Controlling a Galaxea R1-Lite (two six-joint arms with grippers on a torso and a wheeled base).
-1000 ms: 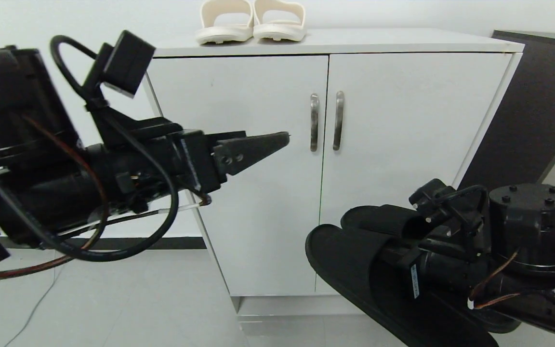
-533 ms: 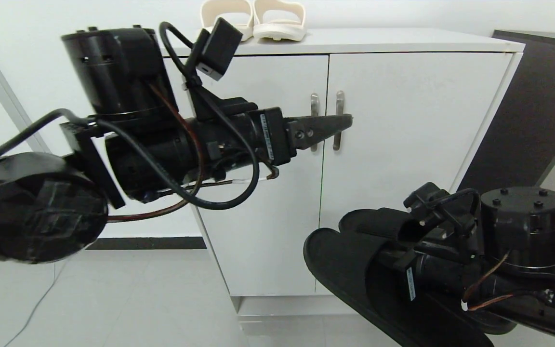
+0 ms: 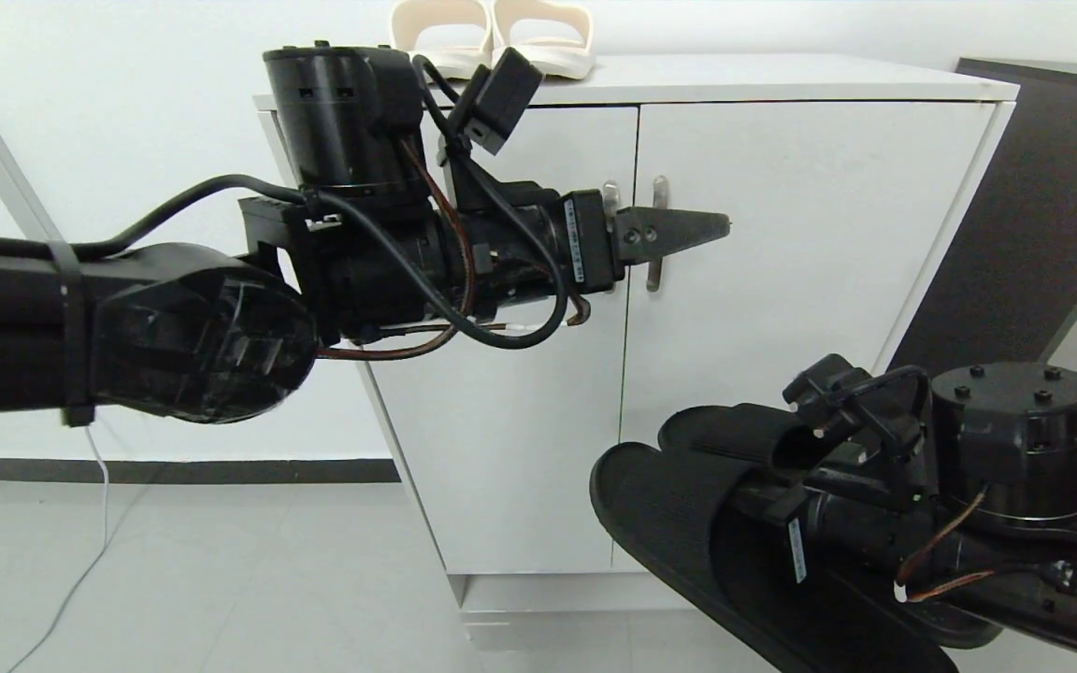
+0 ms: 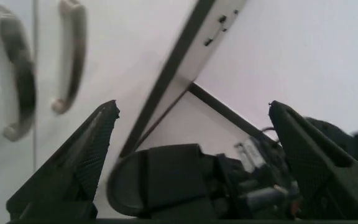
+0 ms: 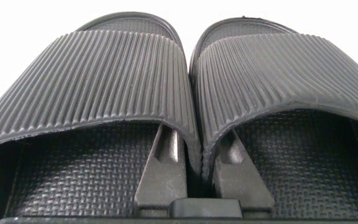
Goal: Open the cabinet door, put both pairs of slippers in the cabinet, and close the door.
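The white cabinet [image 3: 782, 280] has both doors shut, with two metal handles [image 3: 655, 234] side by side at the centre seam. My left gripper [image 3: 718, 224] is level with the handles, its tip just past the right door's handle; in the left wrist view it [image 4: 193, 106] is open, with the handles [image 4: 70, 62] off to one side. My right gripper [image 5: 197, 168] is shut on the black slippers [image 3: 688, 505], pinching the two straps [image 5: 129, 81] together, low in front of the right door. A cream pair of slippers [image 3: 538, 37] rests on the cabinet top.
A dark panel [image 3: 1034, 215] leans against the wall right of the cabinet. Grey tiled floor [image 3: 221, 579] stretches to the left, with a thin cable [image 3: 80, 570] lying on it. A white wall is behind.
My left arm has swung right, carrying its gripper from in front of the left door to the handles. The right arm with the black slippers has barely moved.
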